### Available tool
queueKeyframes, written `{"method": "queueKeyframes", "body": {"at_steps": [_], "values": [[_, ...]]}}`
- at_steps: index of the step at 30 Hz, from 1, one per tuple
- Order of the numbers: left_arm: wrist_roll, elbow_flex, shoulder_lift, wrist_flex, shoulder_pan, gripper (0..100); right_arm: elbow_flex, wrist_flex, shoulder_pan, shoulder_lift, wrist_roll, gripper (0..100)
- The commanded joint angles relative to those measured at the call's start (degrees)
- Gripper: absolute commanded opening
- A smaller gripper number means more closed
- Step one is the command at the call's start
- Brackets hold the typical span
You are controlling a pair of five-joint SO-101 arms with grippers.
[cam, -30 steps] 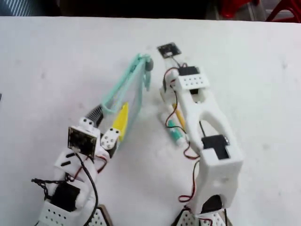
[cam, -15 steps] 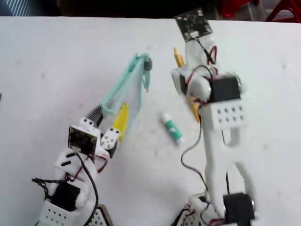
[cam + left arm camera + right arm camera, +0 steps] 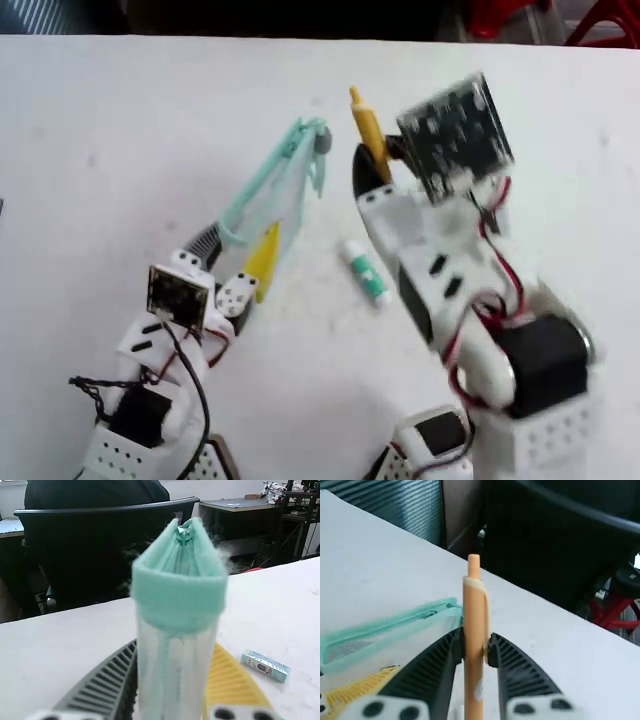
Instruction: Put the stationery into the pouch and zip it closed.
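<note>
Two grippers, each with something in it. Farthest left, my left gripper (image 3: 235,252) pinches the near end of the pouch (image 3: 275,195) from both sides. The pouch stretches away ahead of that gripper, with its mint-green band and zipper pull (image 3: 184,530) at the far end. Through its clear wall I can see that nothing lies inside. Between my two grippers the glue stick (image 3: 365,272) lies on the white table (image 3: 100,120), outside the pouch and touching neither gripper. On the right, my right gripper (image 3: 475,640) is clamped on the pen (image 3: 473,610). The pen juts out ahead of that gripper, above the table, near the pouch's zipper-pull end but apart from it.
</note>
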Motion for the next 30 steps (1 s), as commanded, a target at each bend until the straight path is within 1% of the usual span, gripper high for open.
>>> {"method": "queueKeyframes", "body": {"at_steps": [1,6,8,10,15,22,25,30], "values": [[-0.62,0.09,0.57,-0.53,0.66,18,7.03,-4.70,-0.13,-9.01,-0.09,1.7],[-0.62,0.09,0.57,-0.53,0.66,19,26.02,-21.41,-0.40,-24.66,0.35,1.6],[-0.62,0.09,0.57,-0.53,0.66,19,30.68,-26.59,-0.48,-29.49,0.44,1.6],[-0.62,0.09,0.57,-0.53,0.66,19,32.44,-29.41,-0.57,-31.78,0.35,1.6],[-0.62,0.09,0.57,-0.53,0.66,19,32.70,-31.52,-0.75,-31.96,-0.09,1.6],[-0.62,0.09,0.57,-0.53,0.75,19,32.18,-39.87,-7.08,-30.37,0.00,1.5],[-0.70,0.18,0.75,-0.44,1.98,19,28.92,-40.40,-9.71,-25.19,0.00,1.5],[-0.70,0.18,0.84,0.70,3.65,19,16.97,-39.25,-14.90,-11.21,-0.09,1.5]]}}
